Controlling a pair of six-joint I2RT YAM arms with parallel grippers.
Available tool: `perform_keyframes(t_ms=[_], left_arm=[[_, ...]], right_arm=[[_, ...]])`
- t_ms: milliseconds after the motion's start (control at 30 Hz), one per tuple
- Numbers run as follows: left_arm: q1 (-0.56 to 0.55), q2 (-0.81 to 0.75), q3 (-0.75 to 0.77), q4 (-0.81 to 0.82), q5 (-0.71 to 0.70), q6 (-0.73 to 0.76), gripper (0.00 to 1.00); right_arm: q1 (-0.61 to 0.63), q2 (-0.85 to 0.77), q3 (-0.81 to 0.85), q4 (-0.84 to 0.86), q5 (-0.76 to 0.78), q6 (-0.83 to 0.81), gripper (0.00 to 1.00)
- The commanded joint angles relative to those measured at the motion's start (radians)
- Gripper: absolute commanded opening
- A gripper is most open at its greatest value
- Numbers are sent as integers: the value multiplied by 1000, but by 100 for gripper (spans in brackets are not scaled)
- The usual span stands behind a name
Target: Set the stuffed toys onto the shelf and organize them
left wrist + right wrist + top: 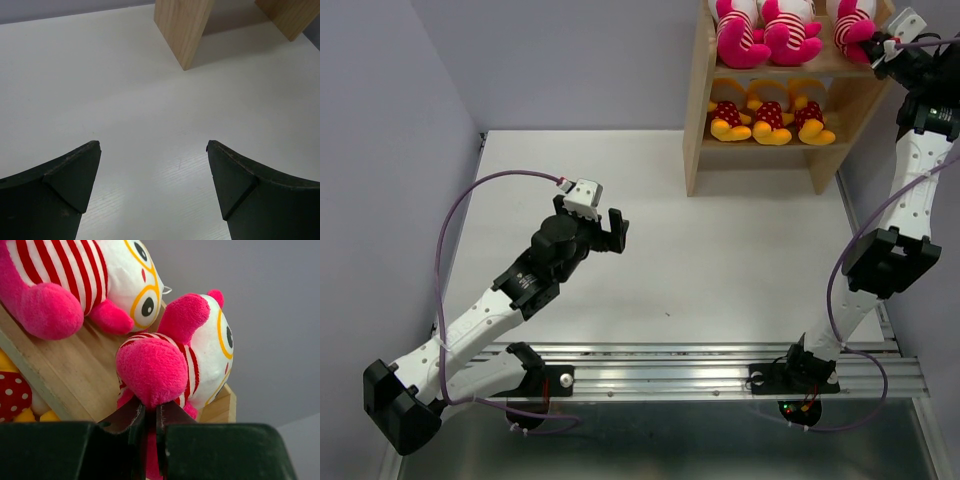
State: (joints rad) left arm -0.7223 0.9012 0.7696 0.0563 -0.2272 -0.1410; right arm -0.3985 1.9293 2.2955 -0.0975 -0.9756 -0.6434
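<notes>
The wooden shelf (698, 120) stands at the table's back right. Three yellow toys in red dotted outfits (770, 115) sit on its lower tier. Two pink-striped toys (765, 30) sit on the upper tier. My right gripper (878, 50) is shut on a pink limb of a third striped toy (853, 28), which is at the right end of the upper tier. In the right wrist view the held toy (192, 352) fills the middle, its limb pinched between the fingers (134, 425), beside another striped toy (75, 282). My left gripper (610, 228) is open and empty over the table.
The left wrist view shows the bare white table (125, 100) and the shelf's side panels (182, 27) ahead. Grey walls stand at the left and back. A metal rail (670, 365) runs along the near edge.
</notes>
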Motion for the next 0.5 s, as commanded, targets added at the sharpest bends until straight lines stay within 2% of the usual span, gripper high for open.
perform_keyframes(t_ms=[0, 133, 167, 200, 333, 433, 467], left_arm=[[4, -13, -7, 53, 8, -15, 99], [4, -16, -10, 51, 8, -19, 99], [4, -16, -12, 51, 8, -19, 99], [4, -19, -12, 51, 8, -20, 99], [4, -28, -21, 54, 8, -29, 99], [3, -31, -29, 57, 9, -31, 99], [4, -33, -29, 57, 11, -32, 99]], right_arm=[[7, -10, 30, 38, 11, -47, 7], [16, -18, 10, 38, 21, -65, 25], [16, -23, 2, 38, 23, -64, 41], [16, -26, -2, 39, 23, -62, 48], [16, -58, -45, 68, 20, -42, 83], [16, -91, -86, 87, 11, -21, 90], [16, -98, -94, 123, 9, -3, 96]])
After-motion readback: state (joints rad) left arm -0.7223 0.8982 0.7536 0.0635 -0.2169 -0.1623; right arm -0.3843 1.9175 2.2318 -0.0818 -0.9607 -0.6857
